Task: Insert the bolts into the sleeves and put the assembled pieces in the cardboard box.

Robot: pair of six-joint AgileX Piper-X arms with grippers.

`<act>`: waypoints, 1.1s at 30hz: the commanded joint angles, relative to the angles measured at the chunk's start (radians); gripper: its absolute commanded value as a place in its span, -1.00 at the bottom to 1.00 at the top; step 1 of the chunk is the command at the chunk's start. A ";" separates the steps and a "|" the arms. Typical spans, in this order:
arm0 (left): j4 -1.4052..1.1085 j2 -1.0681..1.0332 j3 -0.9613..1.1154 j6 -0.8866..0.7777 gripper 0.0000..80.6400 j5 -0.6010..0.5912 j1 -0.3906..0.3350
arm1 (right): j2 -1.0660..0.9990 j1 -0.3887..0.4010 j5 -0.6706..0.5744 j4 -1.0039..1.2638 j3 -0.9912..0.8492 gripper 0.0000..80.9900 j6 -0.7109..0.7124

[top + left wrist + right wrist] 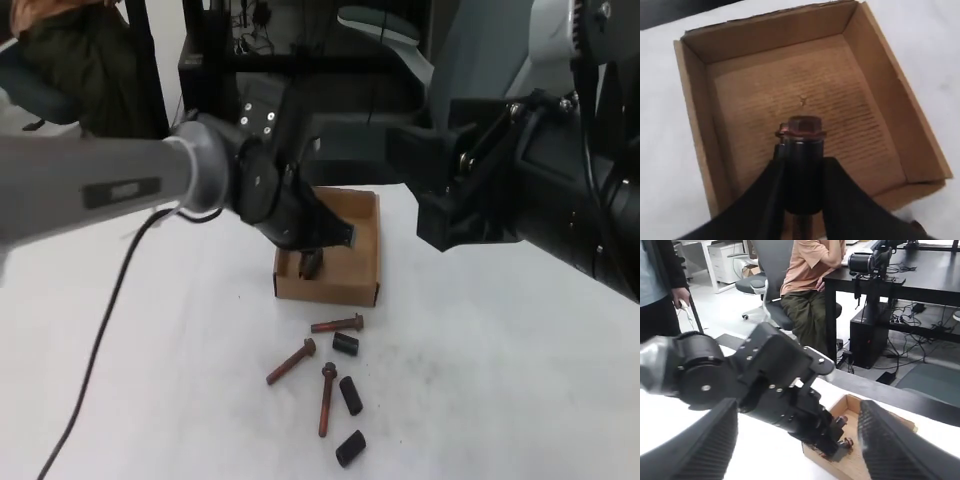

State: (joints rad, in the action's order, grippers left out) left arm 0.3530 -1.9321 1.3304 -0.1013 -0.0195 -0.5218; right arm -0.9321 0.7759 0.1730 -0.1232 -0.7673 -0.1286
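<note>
- Left wrist view, left end effector [802, 162]: I log both fingers [765, 200] pinching the assembled piece [801, 150] from either side.
- Assembled piece, make-up: a dark sleeve [801, 175] with a reddish hexagonal bolt head [801, 127] seated at its far end. A short length of shank shows at the near end.
- Assembled piece, position: it hangs over the floor of the cardboard box [695, 130], toward one wall. I cannot tell whether it touches the floor.
- High view, left arm [100, 190]: grey, entering from the left side. Its end effector sits within the box outline, near the wall closest to the camera.
- Cardboard box: open-topped, standing on the white tabletop [500, 380], toward the far edge.
- Loose stock, all lying flat on the tabletop, nearer the camera than the box:
  - loose bolt [337, 324] close to the box, with a loose sleeve [346, 345] just beside it;
  - loose bolt [291, 361] off to the left, apart from the sleeves;
  - loose bolt [326, 398] with a loose sleeve [351, 395] just beside it;
  - loose sleeve [350, 447] nearest the camera.
- Right wrist view, right end effector [799, 407]: I read its fingers as spread wide. It is held up above the tabletop and faces the left arm and the box.
- High view, right arm [500, 190]: black, raised at the right side, well apart from the loose stock.
</note>
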 commanded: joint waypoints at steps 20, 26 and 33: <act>-0.024 -0.017 0.061 0.005 0.74 -0.007 -0.015 | 0.010 -0.002 -0.089 -0.092 -0.010 0.59 -0.029; 0.284 0.066 0.061 0.118 0.74 -0.034 -0.043 | 0.010 -0.002 -0.008 -0.258 -0.008 0.59 -0.029; 0.477 0.173 0.020 0.274 0.74 -0.033 -0.046 | 0.010 -0.002 0.020 -0.368 0.008 0.59 -0.157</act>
State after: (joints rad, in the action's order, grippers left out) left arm 0.7915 -1.7974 1.3735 0.1085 -0.0535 -0.5704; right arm -0.9297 0.7759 0.1891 -0.4644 -0.7624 -0.2336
